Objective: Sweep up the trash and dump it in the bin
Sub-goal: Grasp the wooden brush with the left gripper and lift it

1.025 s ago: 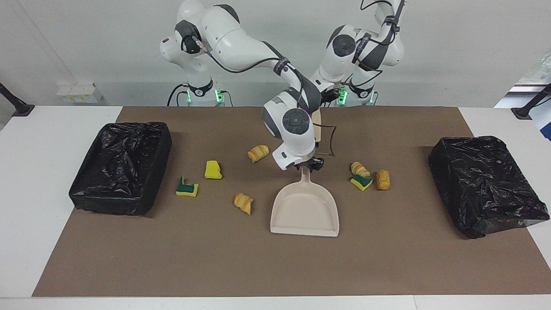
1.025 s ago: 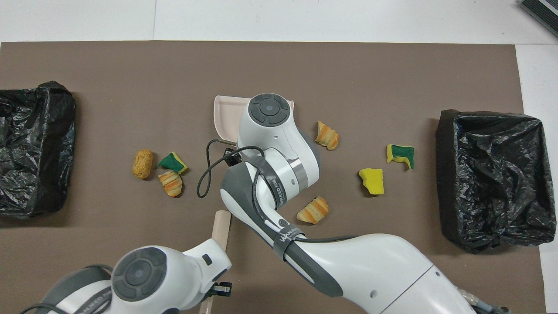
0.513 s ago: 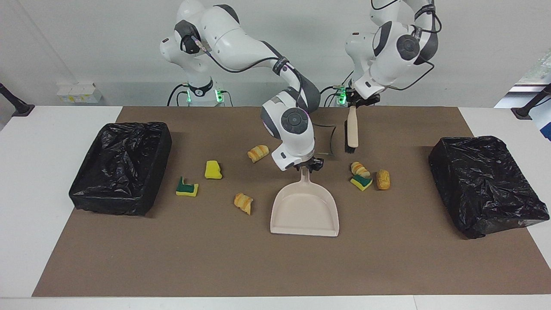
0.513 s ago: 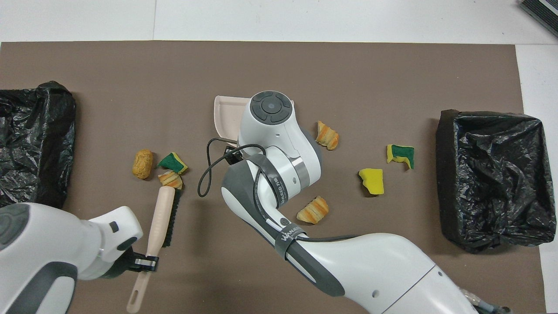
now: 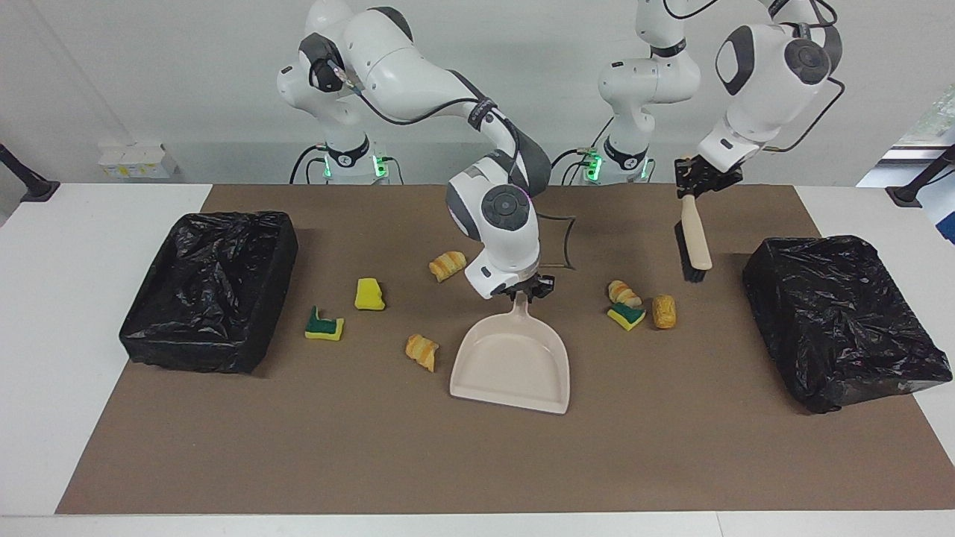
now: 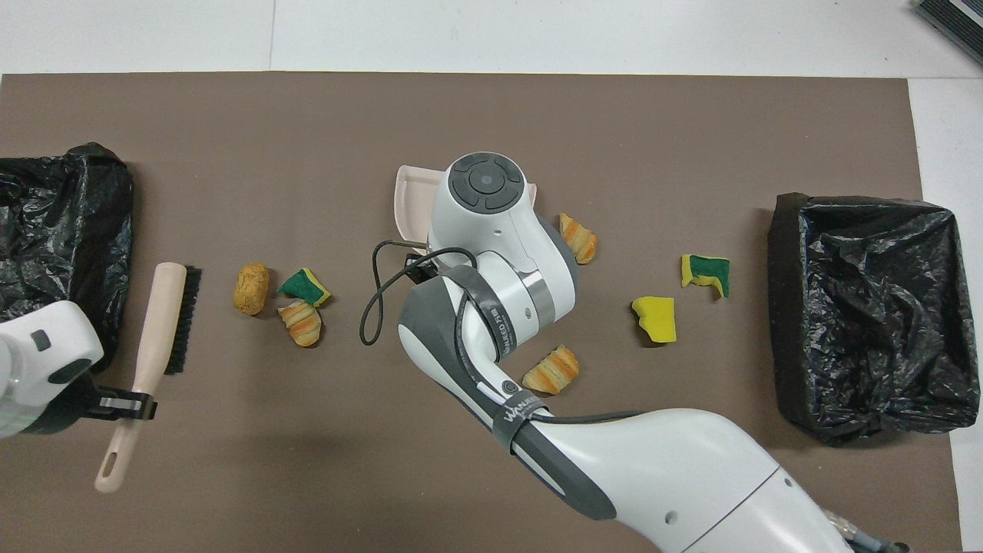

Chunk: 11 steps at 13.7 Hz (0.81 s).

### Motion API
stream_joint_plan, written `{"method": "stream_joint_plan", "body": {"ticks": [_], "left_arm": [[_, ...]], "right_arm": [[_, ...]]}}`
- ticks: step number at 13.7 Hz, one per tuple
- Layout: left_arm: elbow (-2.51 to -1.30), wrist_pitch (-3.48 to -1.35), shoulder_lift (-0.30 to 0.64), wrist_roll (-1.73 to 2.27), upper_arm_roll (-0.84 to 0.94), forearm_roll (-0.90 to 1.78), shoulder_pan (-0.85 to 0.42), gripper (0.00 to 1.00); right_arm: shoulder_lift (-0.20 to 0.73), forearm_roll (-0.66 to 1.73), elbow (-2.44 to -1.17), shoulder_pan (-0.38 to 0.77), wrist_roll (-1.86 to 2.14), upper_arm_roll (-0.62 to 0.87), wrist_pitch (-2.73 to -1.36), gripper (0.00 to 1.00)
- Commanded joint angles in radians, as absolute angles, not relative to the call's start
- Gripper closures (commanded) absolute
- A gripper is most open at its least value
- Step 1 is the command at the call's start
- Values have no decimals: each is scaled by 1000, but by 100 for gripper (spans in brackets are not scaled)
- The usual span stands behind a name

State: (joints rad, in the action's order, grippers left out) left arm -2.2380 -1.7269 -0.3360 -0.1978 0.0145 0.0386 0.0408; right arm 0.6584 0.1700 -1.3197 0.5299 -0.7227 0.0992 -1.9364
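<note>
We are setting up the sweep: our right gripper [image 5: 520, 291], at frame centre, is clamped on the dustpan [image 5: 511, 368] handle, pan flat on the mat. Our left gripper [image 5: 701, 179], upper right, grips the brush [image 5: 694, 242] (bristles hanging clear of the mat). The trash [image 5: 640, 306] lies scattered mid-frame, none in either bin [image 5: 835, 321]. Next, we judge, brush down beside the nearest scraps.

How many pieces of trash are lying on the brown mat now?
7. Three lie clustered toward the left arm's end; one beside the dustpan; one nearer the robots; two sponge bits toward the right arm's end.
</note>
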Motion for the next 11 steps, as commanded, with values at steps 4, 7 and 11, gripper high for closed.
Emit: {"method": "stream_joint_plan", "body": {"ticks": [4, 7, 11], "left_arm": [[-2145, -1784, -245, -302, 26, -28, 172, 100], [-2151, -1792, -210, -284, 26, -26, 193, 100], [-2169, -1789, -192, -244, 28, -25, 158, 100]], "right_arm": [[580, 158, -1331, 494, -591, 107, -1886, 100], [537, 160, -1365, 479, -477, 107, -1832, 100], [469, 155, -1443, 449, -313, 106, -1780, 100]]}}
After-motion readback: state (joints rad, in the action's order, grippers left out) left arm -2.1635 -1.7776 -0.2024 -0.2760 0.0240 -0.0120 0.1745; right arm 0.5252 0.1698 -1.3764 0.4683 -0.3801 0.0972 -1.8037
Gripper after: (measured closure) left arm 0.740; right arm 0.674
